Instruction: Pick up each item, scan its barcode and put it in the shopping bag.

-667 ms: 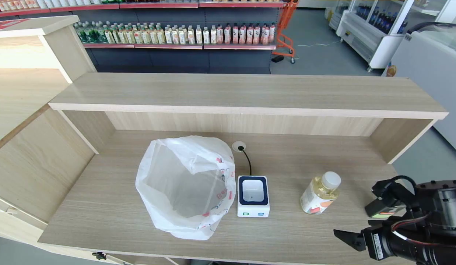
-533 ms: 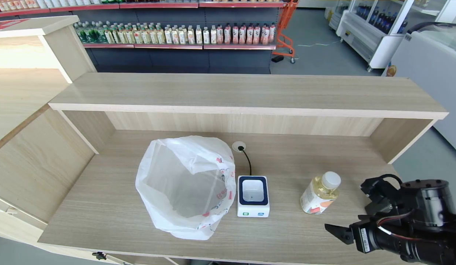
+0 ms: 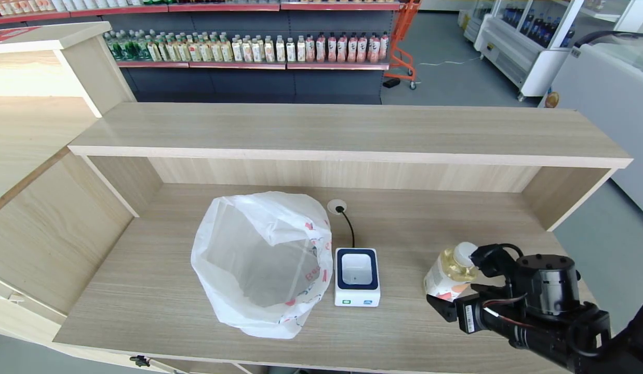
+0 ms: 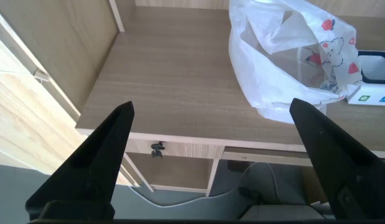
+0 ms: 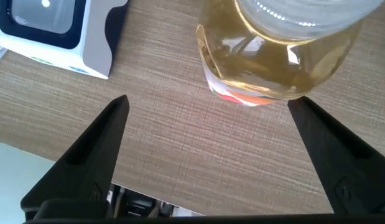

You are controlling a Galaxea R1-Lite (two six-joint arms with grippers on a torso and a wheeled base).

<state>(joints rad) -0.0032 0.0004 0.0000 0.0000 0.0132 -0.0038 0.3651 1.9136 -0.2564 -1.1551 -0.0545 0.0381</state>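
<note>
While the bottle point(image 3: 449, 274) stands upright on the counter point(image 3: 145, 296), to the right of the scanner point(image 3: 357, 277), we see the right gripper point(image 5: 209, 106) just beside it, spread wide and holding nothing; we cannot tell whether a finger touches it. The shopping bag point(image 3: 259, 259) sits open-mouthed, touching the scanner's left side. We find the left gripper point(image 4: 212, 107) wide open too, holding nothing, off the counter's near edge by the bag.
</note>
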